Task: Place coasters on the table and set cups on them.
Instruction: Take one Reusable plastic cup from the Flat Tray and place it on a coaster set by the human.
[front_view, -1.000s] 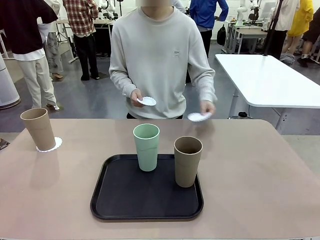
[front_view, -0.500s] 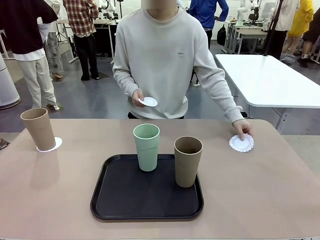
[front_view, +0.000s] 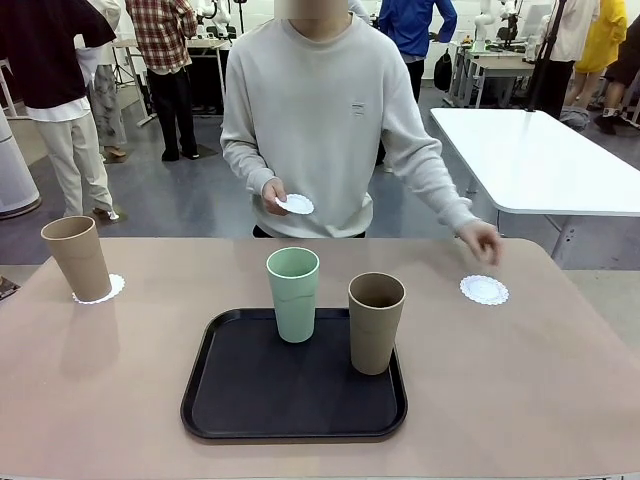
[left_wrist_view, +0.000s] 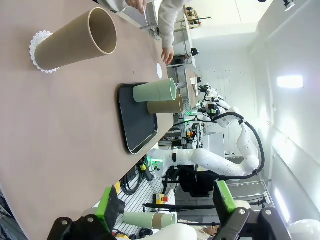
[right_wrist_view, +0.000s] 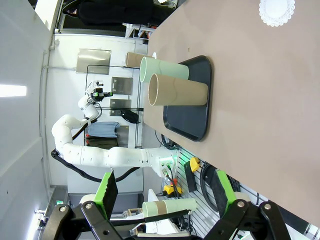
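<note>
My left pincer and right pincer both spread, empty; bare coaster lies on the desk right of the tray, the person's hand just beyond it, so I'd grip the tan cup on the tray's right side mid-wall and lower it centred, straight down.

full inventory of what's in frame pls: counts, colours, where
table: 1, beige-tan, across the front view.
tray: 1, black, near middle of the table.
cups: 3; left tan cup on a coaster at the table's left, mint cup and second tan cup upright on the tray.
coasters: 3, white; left coaster under the left tan cup, right coaster bare at the table's right, held coaster off the table.
white table: 1, behind at right.
person's hands: 2; holding hand has the held coaster, other hand is above the right coaster.
grippers: 2, black with green pads; left gripper and right gripper open, nothing held.
</note>
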